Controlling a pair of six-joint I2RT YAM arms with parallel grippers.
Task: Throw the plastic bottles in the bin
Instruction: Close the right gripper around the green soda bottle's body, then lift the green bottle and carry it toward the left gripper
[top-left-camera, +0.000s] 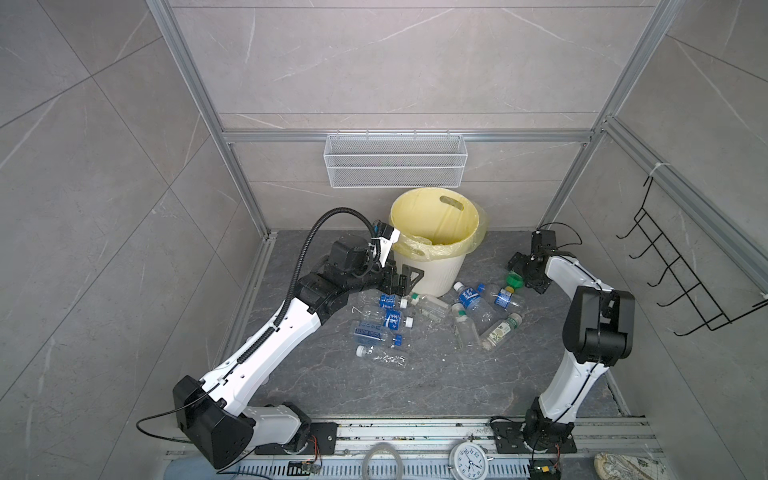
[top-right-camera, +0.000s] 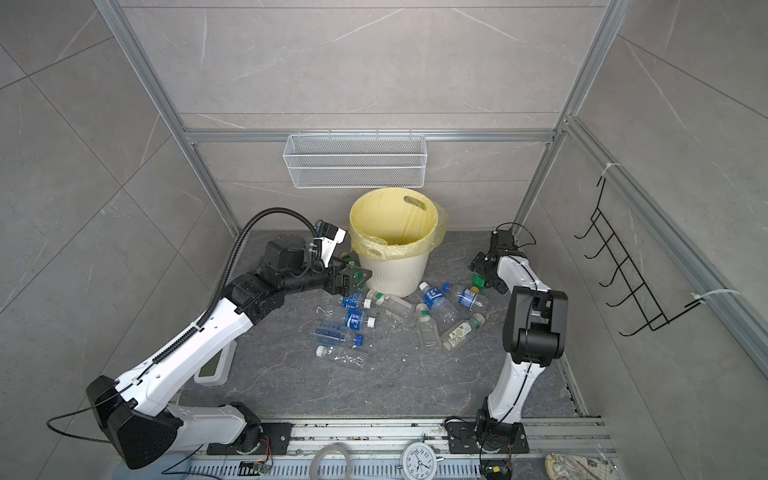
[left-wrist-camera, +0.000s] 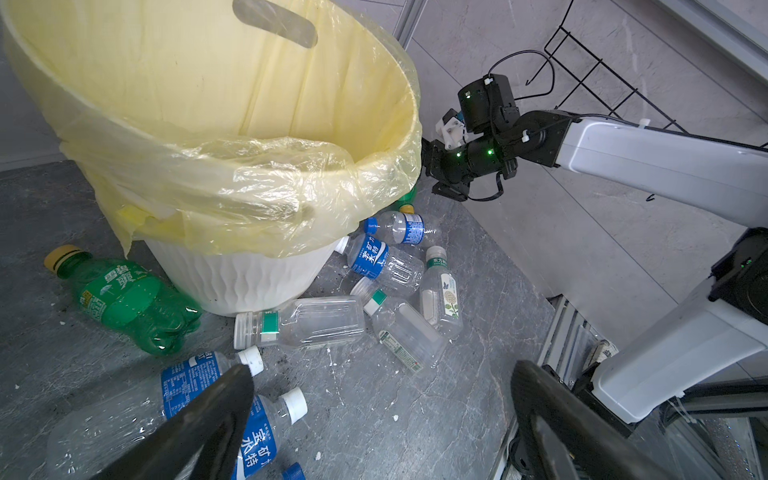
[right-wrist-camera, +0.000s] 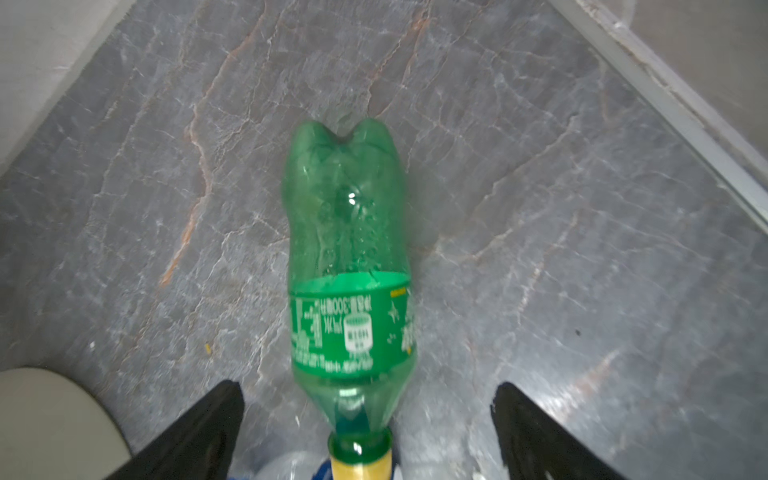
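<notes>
Front rail: an alarm clock (top-left-camera: 468, 459) stands on the rail between your two arm bases.
Floor: a dark marble slab (top-left-camera: 424, 386); every bottle you can see lies on it, outside the bin.
Nearest bottle: a clear bottle (top-left-camera: 384, 356) with a white cap lies on its side at the front edge of the pile.
Left pile: blue-labelled bottles (top-left-camera: 392, 319) lie on their sides, touching one another, just in front of your left gripper.
Right pile: more bottles (top-left-camera: 465, 328), some plain, some blue-labelled and one with a flower label, lie close together right of the bin's foot.
Left gripper (left-wrist-camera: 384, 370): jaws spread wide with nothing between them; it hovers over the blue-labelled bottles, close beside the bin's wall.
Right gripper (right-wrist-camera: 365, 388): jaws spread wide on either side of the neck end of a green bottle (right-wrist-camera: 349, 249), with a clear gap on each side; the bottle lies flat on the floor, right of the bin.
Second green bottle (left-wrist-camera: 129, 299): it has a yellow cap and lies on its side against the bin's foot, on your left-arm side.
Bin (top-left-camera: 430, 276): it stands upright at the back of the floor with the yellow bag folded over its rim; you cannot tell what lies at its bottom.
Back wall: a white mesh basket (top-left-camera: 395, 162) hangs above the bin.
</notes>
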